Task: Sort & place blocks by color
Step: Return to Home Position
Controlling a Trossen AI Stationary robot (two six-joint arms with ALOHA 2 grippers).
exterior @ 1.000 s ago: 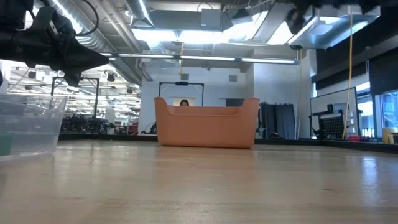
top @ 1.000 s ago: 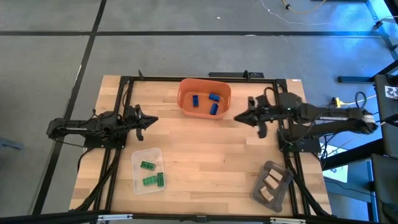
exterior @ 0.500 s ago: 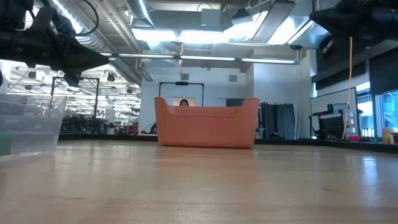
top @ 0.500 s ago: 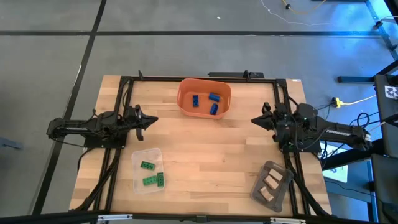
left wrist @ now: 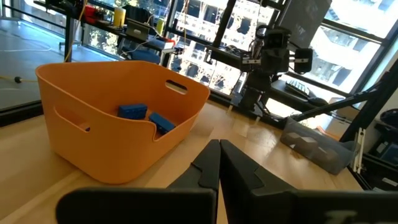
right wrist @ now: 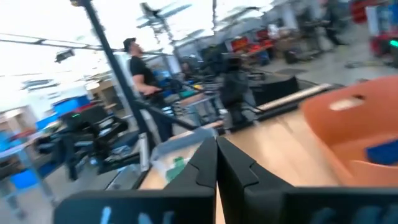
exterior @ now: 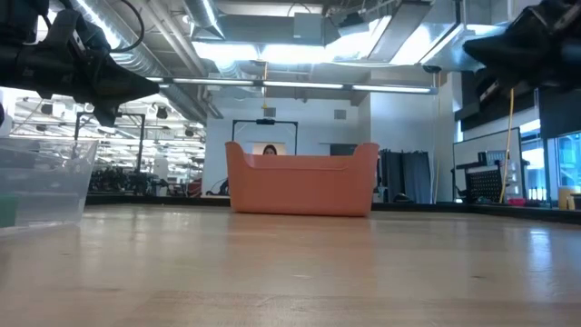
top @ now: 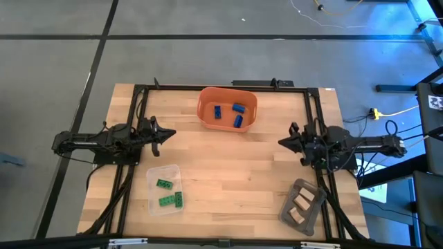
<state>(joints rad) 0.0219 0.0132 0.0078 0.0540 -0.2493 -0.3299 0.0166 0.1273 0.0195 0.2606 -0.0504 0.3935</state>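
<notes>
A pale wooden worktop [top: 228, 173] stands on a grey floor [top: 55, 62] crossed by dark lines (a blue glow tints it past the worktop's right side). In the low view, long ceiling lights [exterior: 300, 54] and exposed ducts [exterior: 159, 59] run overhead; windows [exterior: 556, 168] line the right side.

blue blocks [top: 238, 108]: three lying in one orange bin [top: 201, 111]. green blocks [top: 164, 183]: at least two showing in one clear tray [top: 154, 173], exact count unclear. tan blocks [top: 302, 201]: at least two showing in one grey tray [top: 317, 204]. arms: two, left arm [top: 97, 142], right arm [top: 367, 143], hovering. one person [right wrist: 140, 68] standing beyond.
</notes>
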